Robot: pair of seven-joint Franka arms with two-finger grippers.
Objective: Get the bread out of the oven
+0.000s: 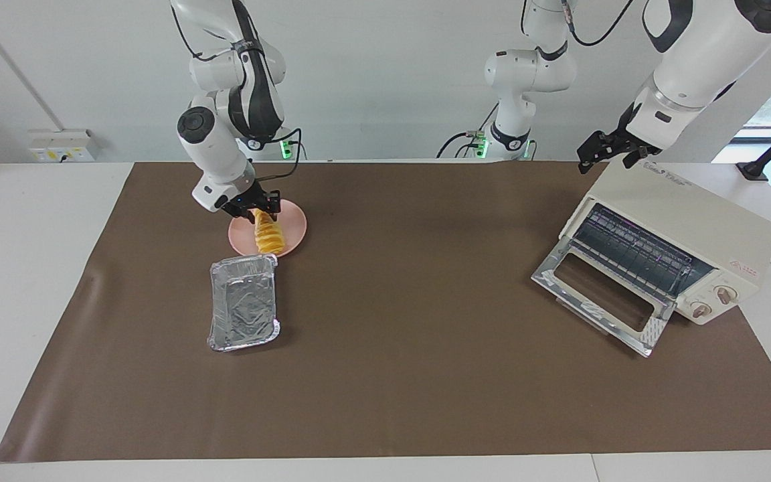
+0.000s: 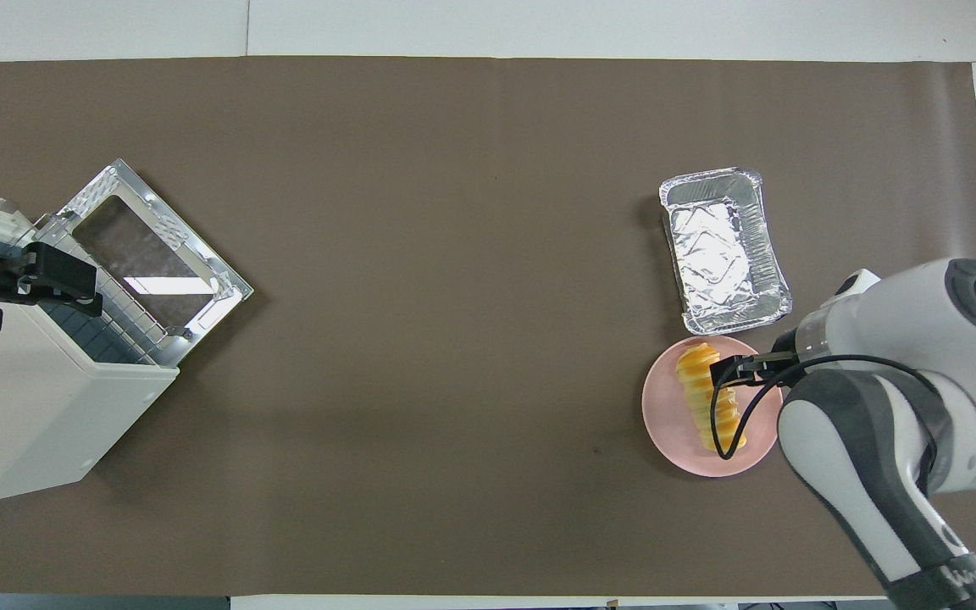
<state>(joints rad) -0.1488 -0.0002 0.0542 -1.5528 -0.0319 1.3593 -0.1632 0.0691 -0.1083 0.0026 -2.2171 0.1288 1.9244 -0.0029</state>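
The bread (image 1: 270, 235), a ridged golden loaf, lies on a pink plate (image 1: 294, 224) toward the right arm's end of the table; it also shows in the overhead view (image 2: 706, 402) on the plate (image 2: 668, 411). My right gripper (image 1: 256, 213) is open just over the loaf's half farther from the robots, and shows in the overhead view (image 2: 725, 373). The cream-white oven (image 1: 687, 221) stands at the left arm's end with its glass door (image 1: 600, 291) folded down and the wire rack (image 1: 633, 251) bare. My left gripper (image 1: 601, 150) waits open over the oven's top (image 2: 30, 407).
A silver foil tray (image 1: 243, 304) sits empty just farther from the robots than the plate; it also shows in the overhead view (image 2: 723, 250). A brown mat (image 1: 412, 335) covers the table between plate and oven.
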